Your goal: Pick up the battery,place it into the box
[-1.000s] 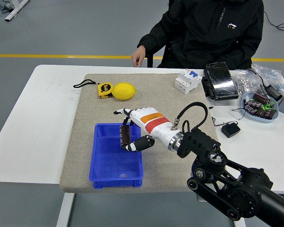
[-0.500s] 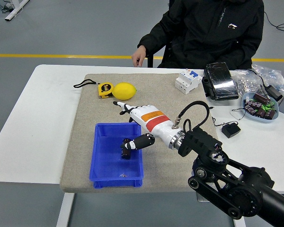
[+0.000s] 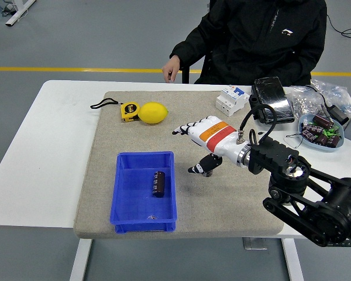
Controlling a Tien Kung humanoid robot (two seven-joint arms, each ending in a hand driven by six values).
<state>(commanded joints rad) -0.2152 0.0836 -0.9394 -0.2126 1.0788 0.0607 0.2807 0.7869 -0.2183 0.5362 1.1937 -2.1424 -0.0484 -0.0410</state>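
the battery [image 3: 158,183] is seen lying inside the blue box [image 3: 124,199], towards its right wall, with nothing touching it. the box is set on a beige mat [image 3: 105,134] laid over the white table [image 3: 41,146]. the right hand [image 3: 205,140] is held above the mat, just right of the box and apart from it, its fingers spread and nothing gripped. a yellow lemon [image 3: 153,113] and a tape measure [image 3: 128,111] are placed side by side at the far part of the mat. a white breaker [image 3: 231,100] and a black device [image 3: 271,100] are found further right, and a bowl of small parts [image 3: 320,131] near the right edge. a person in a black jacket [image 3: 257,38] is seated at the far side, one hand [image 3: 172,69] rested at the table's edge.
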